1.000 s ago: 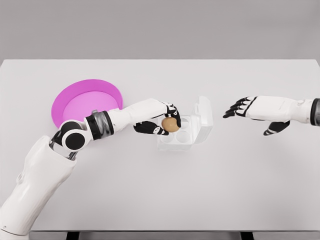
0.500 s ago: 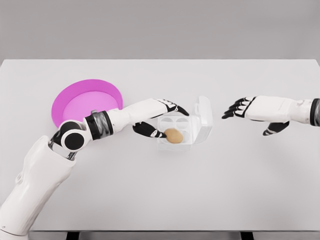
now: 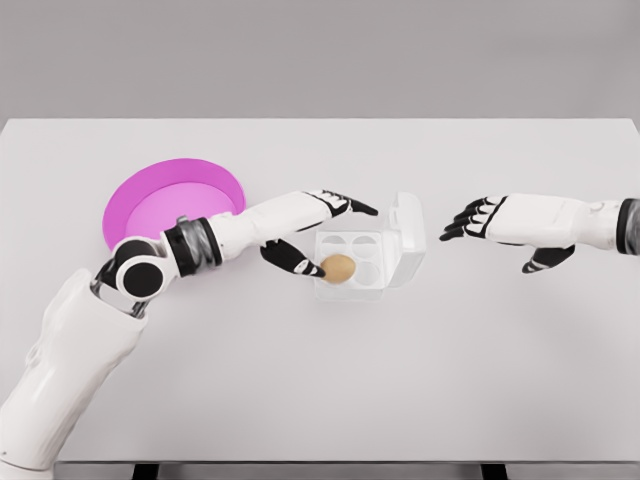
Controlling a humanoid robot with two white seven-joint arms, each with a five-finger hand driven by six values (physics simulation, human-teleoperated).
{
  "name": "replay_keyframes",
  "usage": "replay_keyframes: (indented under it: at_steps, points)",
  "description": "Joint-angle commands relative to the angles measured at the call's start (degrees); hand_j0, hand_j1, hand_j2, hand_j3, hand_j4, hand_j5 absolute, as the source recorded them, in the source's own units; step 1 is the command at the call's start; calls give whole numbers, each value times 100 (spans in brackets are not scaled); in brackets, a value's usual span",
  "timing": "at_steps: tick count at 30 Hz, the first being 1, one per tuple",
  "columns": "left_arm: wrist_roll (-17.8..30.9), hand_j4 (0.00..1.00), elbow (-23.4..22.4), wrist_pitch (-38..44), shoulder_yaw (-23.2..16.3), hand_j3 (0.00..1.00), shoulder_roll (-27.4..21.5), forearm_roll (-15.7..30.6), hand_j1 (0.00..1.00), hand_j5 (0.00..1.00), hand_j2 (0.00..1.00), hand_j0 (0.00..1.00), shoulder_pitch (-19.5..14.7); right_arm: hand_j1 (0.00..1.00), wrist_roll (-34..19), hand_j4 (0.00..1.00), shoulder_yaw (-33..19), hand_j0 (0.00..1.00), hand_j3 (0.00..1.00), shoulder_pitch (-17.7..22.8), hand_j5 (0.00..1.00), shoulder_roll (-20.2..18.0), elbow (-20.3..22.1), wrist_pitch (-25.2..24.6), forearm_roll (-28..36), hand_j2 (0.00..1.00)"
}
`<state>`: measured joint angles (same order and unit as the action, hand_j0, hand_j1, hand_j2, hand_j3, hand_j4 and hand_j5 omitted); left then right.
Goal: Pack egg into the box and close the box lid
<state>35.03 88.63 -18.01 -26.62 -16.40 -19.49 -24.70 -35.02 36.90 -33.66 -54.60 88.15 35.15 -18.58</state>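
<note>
Head view: egg (image 3: 339, 267) in box (image 3: 362, 262), touching open left robot hand (image 3: 312, 235).

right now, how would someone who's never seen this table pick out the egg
Start at the big pink plate on the white table, then look right to the clear box with its lid up. The egg sits in its near-left cup, the only brown thing in view, with the left hand open beside it.

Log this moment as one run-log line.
left hand: open, beside box | egg: in near-left cup of box | lid: open | right hand: open, apart to the right | plate: holds nothing
</note>
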Motion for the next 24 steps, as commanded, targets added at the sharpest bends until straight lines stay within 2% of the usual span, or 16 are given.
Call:
replay_keyframes:
  at_steps: [1, 3, 5, 7, 9, 13, 14, 16, 17, 19, 20, 22, 24]
  points:
    - [-3, 98, 22, 8, 104, 98, -4, 42, 98, 98, 98, 98, 0, 100, 2, 100, 2, 100, 100, 0, 100, -6, 9, -15, 30, 100]
    - [-3, 99, 163, 8, 227, 99, -12, 94, 99, 99, 99, 99, 9, 100, 2, 100, 2, 100, 100, 0, 100, -6, 9, -15, 30, 100]
    - [-3, 100, 374, 8, 482, 100, -144, 340, 100, 100, 100, 100, 9, 100, 2, 100, 28, 100, 100, -9, 100, -6, 9, -15, 30, 100]
    - [-3, 100, 594, -1, 649, 100, -583, 946, 100, 100, 100, 100, -9, 100, 2, 100, 28, 100, 100, -9, 100, -6, 9, -15, 30, 100]
    - [-3, 100, 761, -36, 824, 100, -847, 1245, 100, 100, 100, 100, 0, 100, 2, 100, 28, 100, 100, -9, 100, -6, 114, -15, 30, 100]
    - [-3, 100, 761, -1257, 1079, 100, -1515, 2168, 100, 100, 100, 100, 26, 100, 2, 100, 37, 100, 100, -9, 100, 11, 264, -15, 30, 100]
    - [-3, 100, 743, -1582, 1079, 100, -1787, 2458, 100, 100, 100, 100, 61, 100, 2, 100, 37, 100, 100, -9, 100, 11, 307, -15, 39, 100]
    - [-3, 100, 691, -1699, 1202, 100, -2306, 2968, 100, 100, 100, 100, 334, 100, 2, 100, 37, 100, 100, -9, 100, 11, 413, -15, 30, 100]
    - [-3, 100, 664, -1699, 1273, 100, -2455, 3065, 100, 100, 100, 100, 527, 100, 2, 100, 37, 100, 100, -9, 100, 20, 413, -15, 39, 100]
    - [-3, 100, 322, -1699, 1738, 100, -2544, 3083, 100, 100, 100, 100, 966, 100, 2, 100, 37, 100, 100, -9, 100, 29, 422, -15, 39, 100]
    - [-3, 100, -12, -1699, 1967, 100, -2544, 3083, 100, 100, 100, 100, 1098, 100, 2, 100, 37, 100, 100, -9, 100, 29, 466, -15, 39, 100]
    - [-3, 100, -592, -1699, 2275, 100, -2535, 3083, 100, 100, 100, 100, 1143, 100, 2, 100, 37, 100, 100, -18, 100, 29, 606, -15, 39, 100]
    - [-3, 100, -742, -1699, 2407, 100, -2526, 3065, 100, 100, 100, 100, 1160, 100, 2, 100, 37, 100, 100, -18, 100, 38, 677, -15, 39, 100]
